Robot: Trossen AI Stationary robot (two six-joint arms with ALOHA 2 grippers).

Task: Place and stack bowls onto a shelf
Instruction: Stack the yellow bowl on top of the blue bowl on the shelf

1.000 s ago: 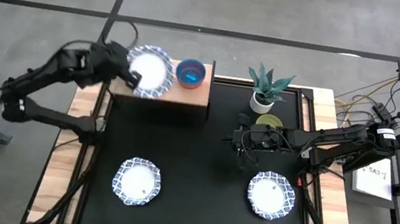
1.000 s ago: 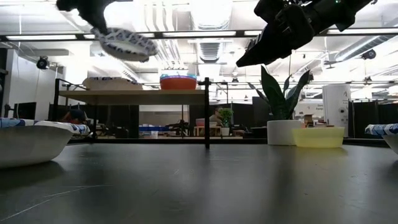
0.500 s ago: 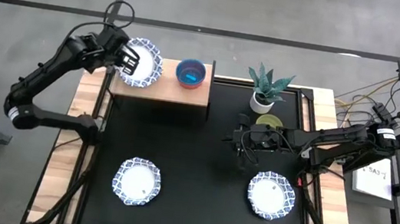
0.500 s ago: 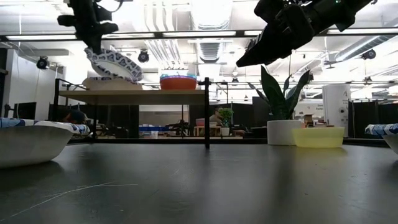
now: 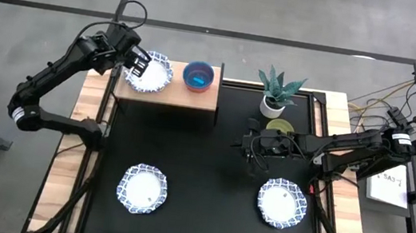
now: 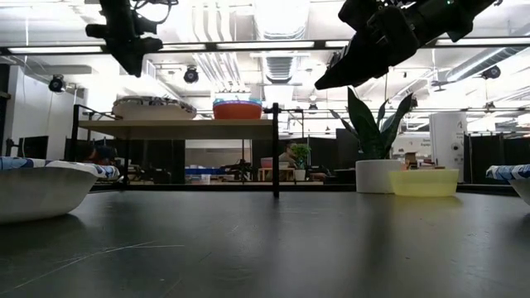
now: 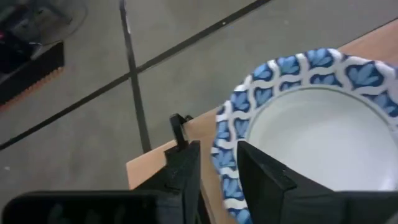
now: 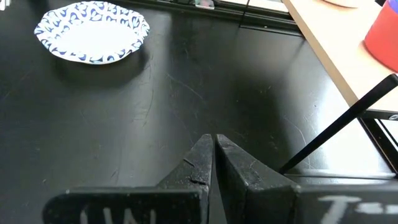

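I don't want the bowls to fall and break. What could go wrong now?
1. The blue-rimmed bowl sits at the shelf's left end, rim reaching that edge. The open left gripper is just above the rim; pulling away, a finger might catch it and drag it off.
2. The next bowl could bump the red bowl close beside it.
3. The right gripper hangs shut over the table; little risk there.

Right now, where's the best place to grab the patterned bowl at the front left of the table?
Pinch the bowl by its rim from straight above, one finger inside, one outside. It sits upright, wide and shallow, probably too broad to span. Its far-left edge lies nearest the left arm.
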